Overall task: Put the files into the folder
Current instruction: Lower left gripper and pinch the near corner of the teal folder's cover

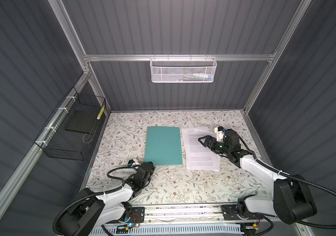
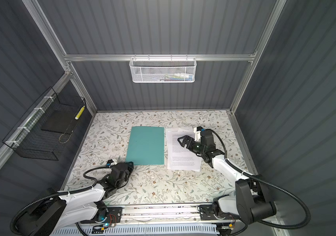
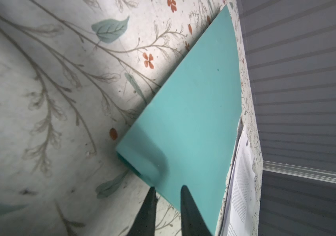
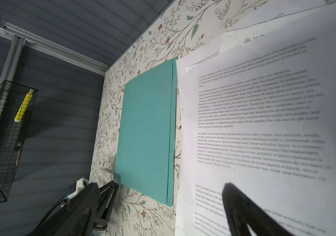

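The teal-green folder (image 1: pixel 163 146) (image 2: pixel 145 146) lies closed on the floral table, with the files (image 1: pixel 202 160) (image 2: pixel 183 161), white printed sheets, in a loose stack just right of it. My left gripper (image 1: pixel 149 163) (image 2: pixel 130 163) is at the folder's near-left corner. In the left wrist view its fingers (image 3: pixel 168 189) stand narrowly open, one tip over the folder (image 3: pixel 193 112), one at its near edge; the corner curls up slightly. My right gripper (image 1: pixel 202 142) (image 2: pixel 180 141) hovers wide open over the files (image 4: pixel 265 122), nothing between its fingers (image 4: pixel 161 188), with the folder (image 4: pixel 146 132) beside them.
A black wire basket (image 1: pixel 71 130) on the left wall holds a dark flat slab (image 1: pixel 80 121) and a yellow item (image 1: pixel 100 113). A white mesh basket (image 1: pixel 183 70) hangs on the back rail. Bare floral table (image 1: pixel 173 183) stretches in front of the folder.
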`<state>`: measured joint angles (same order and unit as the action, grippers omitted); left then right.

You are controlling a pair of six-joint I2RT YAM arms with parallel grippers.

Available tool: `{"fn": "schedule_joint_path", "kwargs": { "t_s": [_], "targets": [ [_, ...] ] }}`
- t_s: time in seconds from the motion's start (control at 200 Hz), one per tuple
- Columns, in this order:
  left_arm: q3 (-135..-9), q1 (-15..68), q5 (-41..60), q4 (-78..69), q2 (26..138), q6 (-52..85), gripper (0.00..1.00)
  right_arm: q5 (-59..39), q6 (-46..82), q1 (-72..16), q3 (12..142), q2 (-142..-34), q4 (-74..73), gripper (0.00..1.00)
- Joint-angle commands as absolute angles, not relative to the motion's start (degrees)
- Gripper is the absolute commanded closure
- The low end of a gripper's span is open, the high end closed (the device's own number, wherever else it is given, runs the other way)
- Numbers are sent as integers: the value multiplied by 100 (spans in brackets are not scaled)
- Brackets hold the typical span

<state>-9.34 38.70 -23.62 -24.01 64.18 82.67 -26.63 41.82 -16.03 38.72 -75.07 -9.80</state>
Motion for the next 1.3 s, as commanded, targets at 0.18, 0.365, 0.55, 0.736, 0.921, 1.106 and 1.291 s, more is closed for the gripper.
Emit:
{"fn": "schedule_joint_path", "kwargs": {
  "t_s": [0.18,0.365,0.55,0.736,0.921,1.106,1.291],
  "targets": [
    [-1020,3902,-2670,-2486,6515,8114,77,-2699,3970,-2047,4144,-7730,-949,5],
    [-889,3902,-2529,-3000,6836,8174,65,-2777,4016,-2142,4105,-7825,-1002,4],
    [-845,3902,-2419,-3562,7328,8242,63,-2795,4039,-2165,4079,-7884,-1081,4],
    [-870,3902,-2408,-3814,7541,8234,64,-2778,3991,-2164,4096,-7901,-1055,5],
    [-763,3894,-2464,-3680,7345,8272,64,-2773,3999,-2172,4078,-7925,-1063,5],
    [-780,3859,-2647,-3536,7076,8053,64,-2799,4034,-2180,4078,-8024,-1159,5],
    [-756,3735,-2584,-4076,7377,7829,64,-2781,4008,-2178,4104,-8042,-1139,5]
  ]
}}
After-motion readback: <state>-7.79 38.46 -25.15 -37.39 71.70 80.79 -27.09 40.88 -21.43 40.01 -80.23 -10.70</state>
